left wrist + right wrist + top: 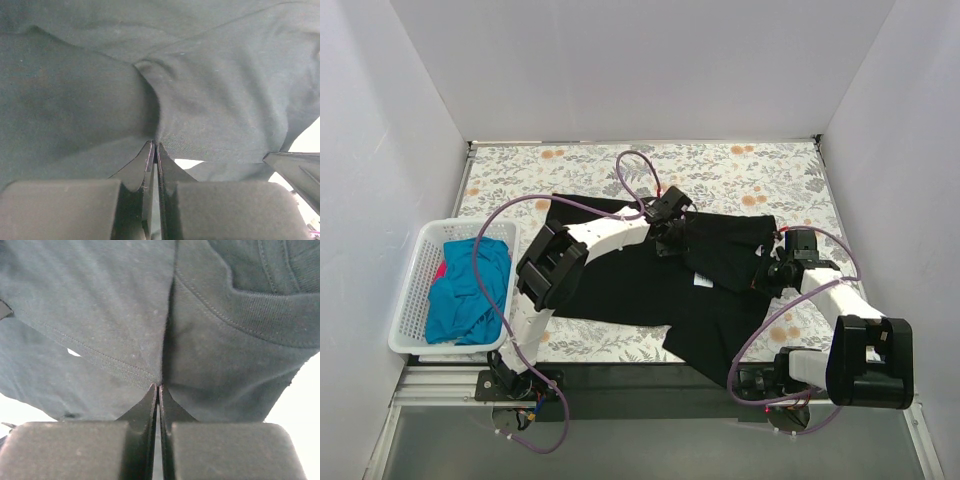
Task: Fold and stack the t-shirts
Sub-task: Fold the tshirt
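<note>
Fabric of black tee pinched by left tool, right tool.

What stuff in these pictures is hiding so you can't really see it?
Top view: the pink-red cloth, mostly buried under the teal t-shirt.
Top view: the white label on the black t-shirt, too small to read.
Both wrist views: the table, mostly blocked by that shirt.
</note>
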Controlling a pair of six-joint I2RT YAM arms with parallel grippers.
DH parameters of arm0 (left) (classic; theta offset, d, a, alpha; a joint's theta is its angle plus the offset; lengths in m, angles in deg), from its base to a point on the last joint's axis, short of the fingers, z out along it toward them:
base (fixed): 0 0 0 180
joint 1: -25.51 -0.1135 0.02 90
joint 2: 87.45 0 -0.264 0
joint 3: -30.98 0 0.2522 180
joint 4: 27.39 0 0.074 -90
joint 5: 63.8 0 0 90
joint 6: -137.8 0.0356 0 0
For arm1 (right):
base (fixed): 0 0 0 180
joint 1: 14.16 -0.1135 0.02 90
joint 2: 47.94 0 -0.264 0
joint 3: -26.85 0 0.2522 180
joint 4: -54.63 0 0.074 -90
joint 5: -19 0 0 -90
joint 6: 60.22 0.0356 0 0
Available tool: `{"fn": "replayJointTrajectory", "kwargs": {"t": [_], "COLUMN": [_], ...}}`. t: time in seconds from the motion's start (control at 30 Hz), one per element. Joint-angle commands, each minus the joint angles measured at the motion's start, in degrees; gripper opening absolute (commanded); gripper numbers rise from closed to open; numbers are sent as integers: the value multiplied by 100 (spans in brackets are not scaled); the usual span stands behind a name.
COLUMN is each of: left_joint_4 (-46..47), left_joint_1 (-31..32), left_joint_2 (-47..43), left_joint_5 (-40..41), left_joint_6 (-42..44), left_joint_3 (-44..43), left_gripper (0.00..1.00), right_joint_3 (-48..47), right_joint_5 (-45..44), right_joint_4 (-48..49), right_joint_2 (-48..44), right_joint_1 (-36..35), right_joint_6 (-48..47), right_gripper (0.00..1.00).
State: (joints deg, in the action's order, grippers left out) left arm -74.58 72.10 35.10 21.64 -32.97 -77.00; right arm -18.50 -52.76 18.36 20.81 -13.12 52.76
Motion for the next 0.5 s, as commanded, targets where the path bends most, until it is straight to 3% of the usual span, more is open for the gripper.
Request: {"fn": "replayJointTrajectory", "kwargs": {"t": [0.0,0.07,0.2,0.33,0.47], "left_joint_4": [-190,-208,-269,-112,222], "left_joint_1": [-27,-36,-141,-728,-1546], "left_joint_2": [112,69,-230,-731,-1065], "left_joint_5": [-54,-37,112,384,605], "left_joint_6": [70,97,132,141,193], "left_joint_3": [8,0,-167,-133,149], "left_gripper": [0,6,35,54,58], "right_joint_3": [110,-22,-583,-1216,-1314], "right_joint_5": [22,-4,-241,-330,-102], "right_joint_4": [255,290,281,526,1395], "right_joint_2": [156,165,95,313,595], "right_joint_1": [-7,-7,45,326,669], "right_joint_6": [40,5,-136,-136,179], "right_gripper": [9,23,45,53,49]}}
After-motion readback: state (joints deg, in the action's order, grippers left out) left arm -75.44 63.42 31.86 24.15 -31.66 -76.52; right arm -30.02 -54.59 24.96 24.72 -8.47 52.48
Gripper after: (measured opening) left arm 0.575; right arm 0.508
